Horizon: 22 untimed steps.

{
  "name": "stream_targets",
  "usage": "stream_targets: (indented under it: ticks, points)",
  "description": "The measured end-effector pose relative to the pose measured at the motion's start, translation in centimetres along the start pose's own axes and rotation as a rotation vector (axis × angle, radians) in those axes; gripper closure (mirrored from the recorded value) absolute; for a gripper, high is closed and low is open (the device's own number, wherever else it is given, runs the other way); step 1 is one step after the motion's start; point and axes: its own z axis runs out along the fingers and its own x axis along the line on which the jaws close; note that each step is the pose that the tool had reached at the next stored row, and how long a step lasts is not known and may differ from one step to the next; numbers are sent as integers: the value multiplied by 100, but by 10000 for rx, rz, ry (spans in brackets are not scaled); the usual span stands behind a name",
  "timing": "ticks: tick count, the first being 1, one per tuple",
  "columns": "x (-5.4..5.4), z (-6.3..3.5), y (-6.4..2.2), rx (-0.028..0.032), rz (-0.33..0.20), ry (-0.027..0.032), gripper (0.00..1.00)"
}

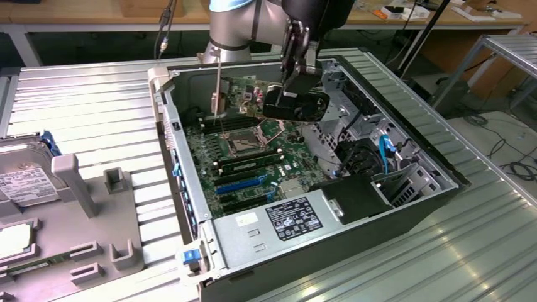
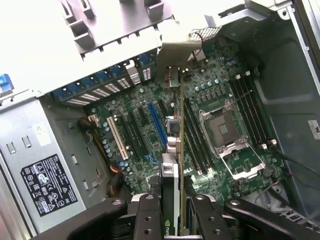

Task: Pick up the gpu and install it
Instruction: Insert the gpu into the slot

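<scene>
Holding the gpu (image 2: 170, 180) edge-on, fingers (image 2: 149, 215) pinching it across board and cooler, above the motherboard (image 2: 210, 85) inside the open case (image 1: 424, 141). Judgement: light, stiff and fragile, so the grip belongs on the card body, away from the fan and contact edge. The case lies on its side on a ribbed metal bench (image 1: 92, 107). Cables (image 1: 386, 151) crowd one side, leaving little room.

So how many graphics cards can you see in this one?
1: the gpu, clamped edge-on in the gripper above the open case's motherboard. No other in the visible slots; the card hides some.
</scene>
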Motion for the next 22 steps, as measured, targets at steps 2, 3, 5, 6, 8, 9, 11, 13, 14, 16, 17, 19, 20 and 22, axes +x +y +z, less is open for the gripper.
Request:
stream_targets:
  ticks: [2,3,5,6,8,9,11,13,14,16,17,19,20,22]
  points:
    - [0,-1,0,-6,-342,15,73]
    - [0,0,0,-10,-528,23,73]
    - [0,0,0,-18,-950,40,73]
    - [0,0,0,-24,-1239,52,73]
    - [0,0,0,-32,-1669,71,73]
    - [0,0,0,-38,-1996,83,73]
    - [0,0,0,-44,-2326,98,73]
    - [0,-1,0,-51,-2642,111,73]
    - [0,-1,0,-54,-2822,119,73]
    - [0,0,0,-63,-3292,138,73]
    - [0,0,0,-66,-3435,144,73]
    - [0,-1,0,-72,-3729,156,73]
    - [0,0,0,-74,-3848,161,73]
    - [0,0,0,-80,-4123,173,73]
